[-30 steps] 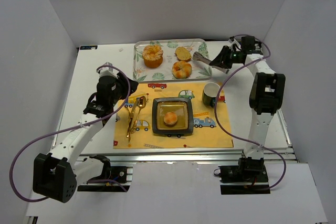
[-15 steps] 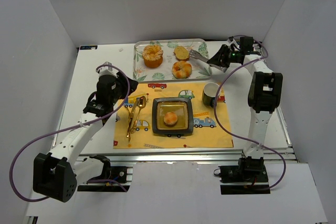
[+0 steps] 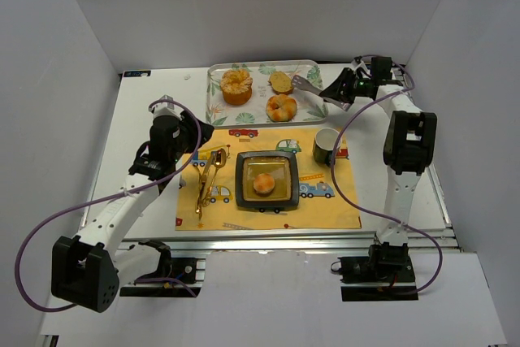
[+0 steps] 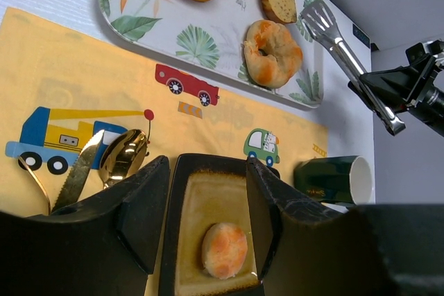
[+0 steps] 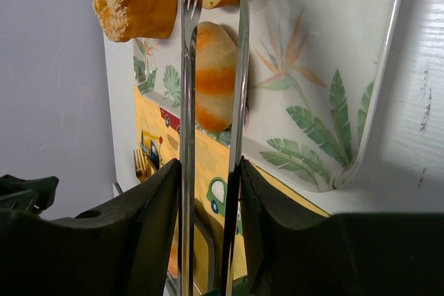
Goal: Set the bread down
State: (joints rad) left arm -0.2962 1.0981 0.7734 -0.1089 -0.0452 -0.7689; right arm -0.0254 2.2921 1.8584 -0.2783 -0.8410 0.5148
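Right wrist view: right gripper (image 5: 208, 185) is clasping the tongs (image 5: 186, 102); their arms are standing spread, pinching nothing. Just beside their tips, the bread slice (image 3: 282, 81) is lying on the tray (image 3: 258, 79).

Left arm (image 3: 114, 219): white tubular links, black joint housings, black block at the base. Right arm (image 3: 400, 191): identical build. One purple cable (image 3: 17, 274) loops along each arm. Left gripper (image 4: 207, 166): fingers (image 4: 142, 213) thick, matte black, edges rounded. Right gripper (image 5: 209, 171): same black moulding.
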